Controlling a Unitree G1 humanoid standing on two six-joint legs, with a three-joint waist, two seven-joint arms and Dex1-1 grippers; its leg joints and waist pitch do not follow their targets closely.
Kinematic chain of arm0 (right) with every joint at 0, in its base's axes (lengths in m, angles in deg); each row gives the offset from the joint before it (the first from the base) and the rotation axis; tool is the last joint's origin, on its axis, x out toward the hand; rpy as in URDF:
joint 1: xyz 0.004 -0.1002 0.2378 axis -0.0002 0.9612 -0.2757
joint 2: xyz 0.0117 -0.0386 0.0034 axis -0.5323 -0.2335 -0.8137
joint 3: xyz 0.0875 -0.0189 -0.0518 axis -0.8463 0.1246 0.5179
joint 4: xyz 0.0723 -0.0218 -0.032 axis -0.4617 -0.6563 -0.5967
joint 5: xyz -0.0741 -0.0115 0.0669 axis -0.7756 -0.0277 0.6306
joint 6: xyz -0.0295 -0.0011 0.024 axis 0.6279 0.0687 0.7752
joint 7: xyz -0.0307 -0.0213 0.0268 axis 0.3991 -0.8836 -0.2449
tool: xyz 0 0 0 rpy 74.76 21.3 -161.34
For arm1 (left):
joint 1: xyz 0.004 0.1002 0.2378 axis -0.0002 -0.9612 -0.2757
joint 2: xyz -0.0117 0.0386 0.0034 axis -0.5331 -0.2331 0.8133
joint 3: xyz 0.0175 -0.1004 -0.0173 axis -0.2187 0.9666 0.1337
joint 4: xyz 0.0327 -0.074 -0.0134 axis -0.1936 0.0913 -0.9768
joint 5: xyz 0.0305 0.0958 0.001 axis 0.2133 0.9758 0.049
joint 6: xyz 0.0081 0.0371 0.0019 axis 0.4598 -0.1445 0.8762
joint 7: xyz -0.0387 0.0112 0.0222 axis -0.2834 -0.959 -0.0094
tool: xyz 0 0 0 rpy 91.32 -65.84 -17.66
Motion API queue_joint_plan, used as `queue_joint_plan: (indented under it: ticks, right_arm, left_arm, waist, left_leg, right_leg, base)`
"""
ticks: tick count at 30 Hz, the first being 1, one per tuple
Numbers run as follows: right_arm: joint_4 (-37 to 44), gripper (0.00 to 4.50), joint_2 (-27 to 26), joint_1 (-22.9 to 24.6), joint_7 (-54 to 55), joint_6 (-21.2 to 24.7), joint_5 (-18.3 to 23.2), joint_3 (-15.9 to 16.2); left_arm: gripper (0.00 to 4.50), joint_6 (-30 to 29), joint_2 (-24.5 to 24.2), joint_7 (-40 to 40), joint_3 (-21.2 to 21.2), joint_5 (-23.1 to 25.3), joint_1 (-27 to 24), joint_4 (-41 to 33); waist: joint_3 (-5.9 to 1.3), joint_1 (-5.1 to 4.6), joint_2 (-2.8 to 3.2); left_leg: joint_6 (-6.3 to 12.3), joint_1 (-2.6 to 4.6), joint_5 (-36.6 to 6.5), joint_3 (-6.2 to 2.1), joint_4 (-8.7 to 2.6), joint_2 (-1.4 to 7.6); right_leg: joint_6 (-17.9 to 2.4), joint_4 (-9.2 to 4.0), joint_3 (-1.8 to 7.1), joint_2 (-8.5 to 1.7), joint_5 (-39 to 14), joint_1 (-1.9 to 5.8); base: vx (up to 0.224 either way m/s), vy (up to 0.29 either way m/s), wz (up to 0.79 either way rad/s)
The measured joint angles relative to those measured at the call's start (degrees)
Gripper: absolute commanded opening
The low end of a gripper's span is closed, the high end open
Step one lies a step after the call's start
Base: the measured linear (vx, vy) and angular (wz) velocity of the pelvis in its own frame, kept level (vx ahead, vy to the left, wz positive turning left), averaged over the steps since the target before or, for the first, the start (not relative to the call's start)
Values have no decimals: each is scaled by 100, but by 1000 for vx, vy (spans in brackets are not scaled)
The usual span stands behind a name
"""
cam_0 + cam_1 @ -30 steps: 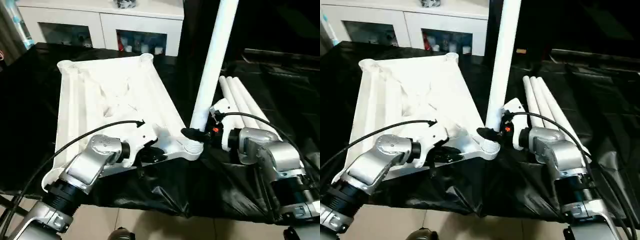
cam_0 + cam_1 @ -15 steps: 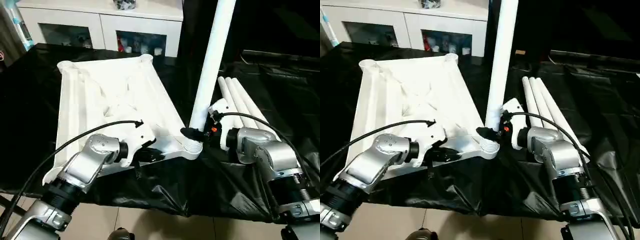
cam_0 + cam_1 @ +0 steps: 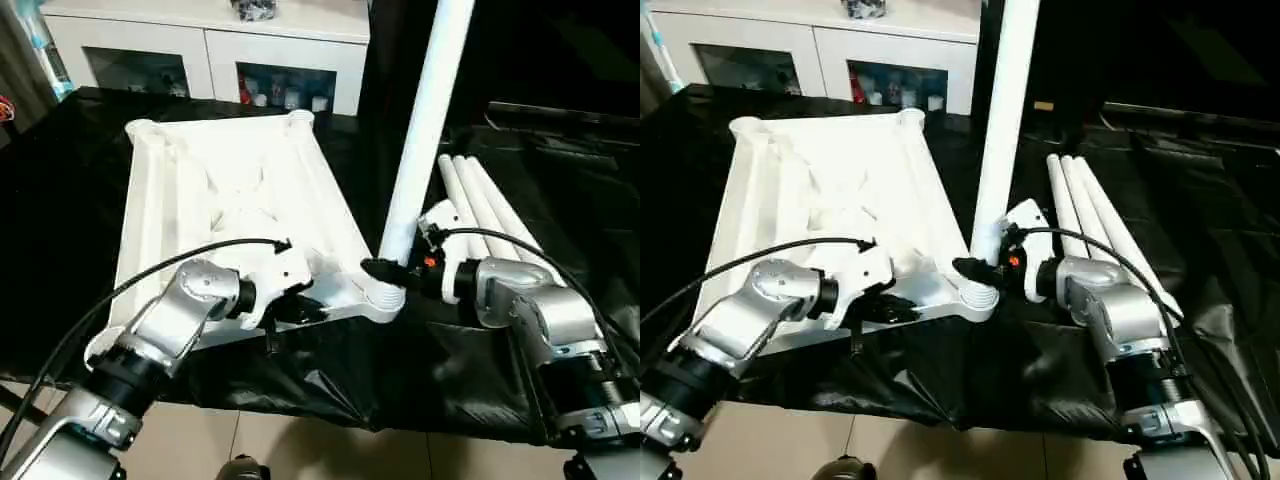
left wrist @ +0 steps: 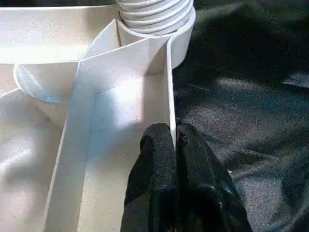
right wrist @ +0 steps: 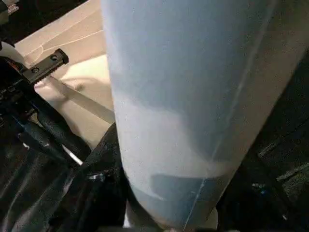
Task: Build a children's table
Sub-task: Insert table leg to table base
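Left gripper: left gripper (image 4: 175, 145), fingers pinched tight on the thin near rim wall of the tabletop (image 3: 230, 190), just beside the near right corner socket (image 3: 382, 296).
Right gripper: right gripper (image 3: 385, 268), closed, clasping the upright leg (image 3: 425, 120) just above that socket.
Table: upside down on the black-covered bench (image 3: 560, 190), ribbed underside up.
Spare legs: three legs (image 3: 480, 205) lying side by side off its right edge.
Handling: likely light, stiff, smooth plastic; rim bends little, tube may slip, so hold it low.
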Motion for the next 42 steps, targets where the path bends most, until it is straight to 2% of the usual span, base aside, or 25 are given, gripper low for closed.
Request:
queue_joint_plan:
  ticks: [7, 14, 21, 26, 35, 42]
  right_arm:
    - [4, 190, -92, 292, 30, -100, 267, -420]
    - [100, 190, -250, 664, 120, -442, 473, -726]
    - [190, 190, -432, 966, 256, -744, 607, -929]
    - [529, 190, -448, 1243, 359, -964, 528, -823]
    - [925, 190, -256, 1237, 355, -971, 57, -312]
    - [513, 190, -341, 885, 492, -925, 3, -354]
  left_arm:
    - [0, 116, 144, 8, 8, 46, 95, 237]
    - [0, 225, 190, -62, -17, 47, 188, 466]
    - [0, 327, 251, -83, -23, 98, 260, 659]
    - [0, 427, 302, -105, -34, 111, 317, 858]
    - [0, 497, 348, -77, -37, 227, 412, 1046]
    - [0, 540, 338, -73, -34, 264, 414, 1051]
  waist:
    - [-1, 105, 28]
    - [-42, 120, 161]
    - [-63, 122, 241]
    - [-95, 119, 293]
    - [-97, 89, 284]
    - [-92, 45, 277]
  left_leg:
    - [0, 0, 0, -3, 0, 1]
    - [0, 0, 0, -6, -4, 0]
    - [0, 1, -1, -12, -7, 0]
    - [0, 4, -1, -12, -9, -1]
    - [0, 12, -1, -14, -15, -1]
    - [0, 6, -1, -16, -30, -5]
  right_leg:
    - [-8, 0, -3, 0, 9, 2]
    - [-7, -1, -5, -1, 9, 2]
    - [-8, -1, -11, 0, 10, 6]
    - [13, -6, -10, 0, -3, 10]
    - [22, -18, -10, 0, -8, 10]
    - [22, -93, -13, -1, -8, 10]
  base:
    - [0, 0, 0]
    - [0, 0, 0]
    - [0, 0, 0]
    - [0, 0, 0]
    - [0, 0, 0]
    - [0, 0, 0]
